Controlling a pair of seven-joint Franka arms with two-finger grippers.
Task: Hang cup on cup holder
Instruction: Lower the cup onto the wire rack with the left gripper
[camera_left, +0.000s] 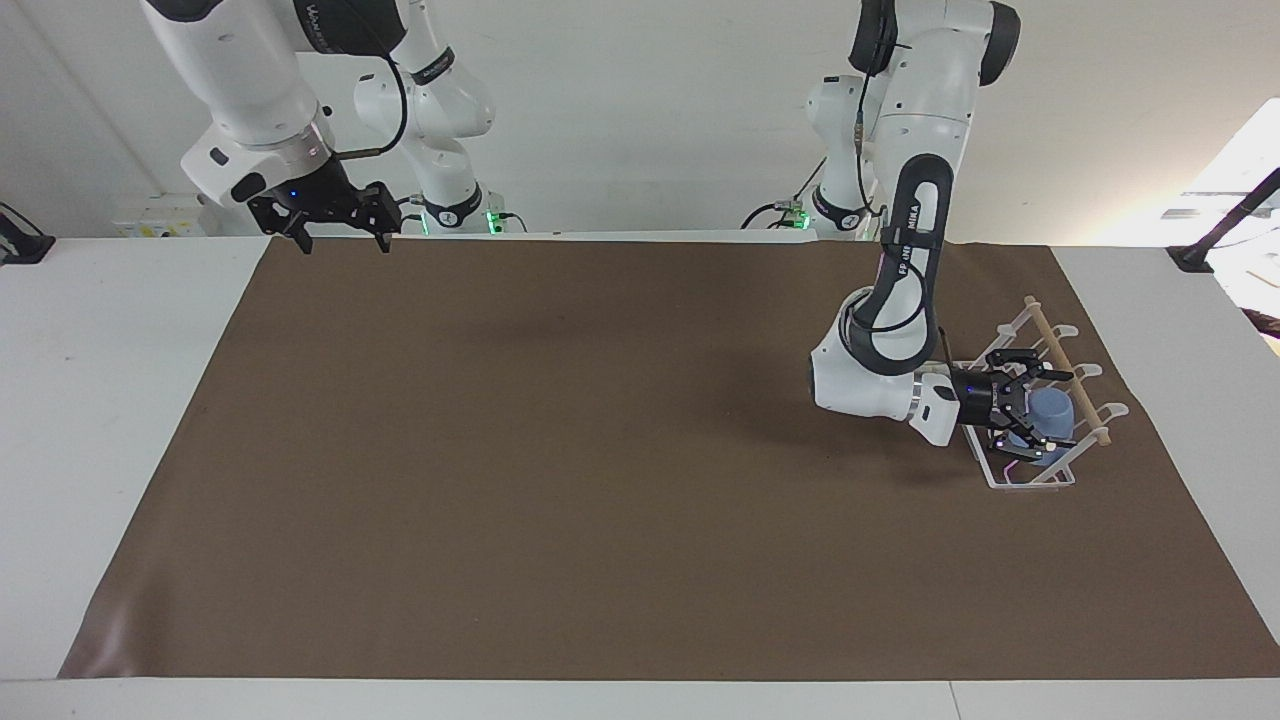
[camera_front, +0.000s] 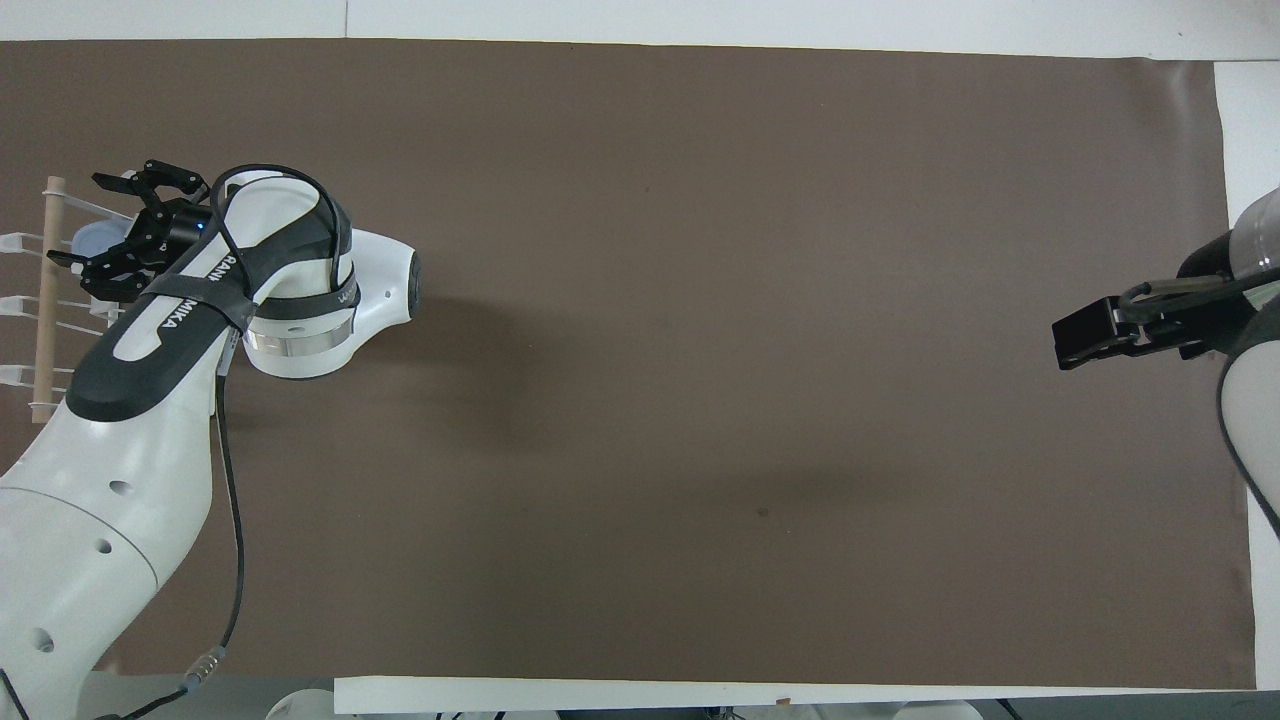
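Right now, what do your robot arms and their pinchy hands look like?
Both arms are glossy white with rounded joints. The left arm wears a black band with white lettering near its wrist, and a thin black cable loops beside it. Each arm ends in a black gripper of two thin fingers: the left gripper and the right gripper. A small blue light glows on each.

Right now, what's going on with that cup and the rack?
Left gripper at the rack, fingers spread. Cup sitting in the rack. Right gripper waiting, open. Nothing in the way.

Cup (camera_left: 1050, 412) matte, probably plastic; cup holder (camera_left: 1030, 478) white wire, wooden rod (camera_left: 1066, 375); brown mat (camera_left: 560, 450) matte.
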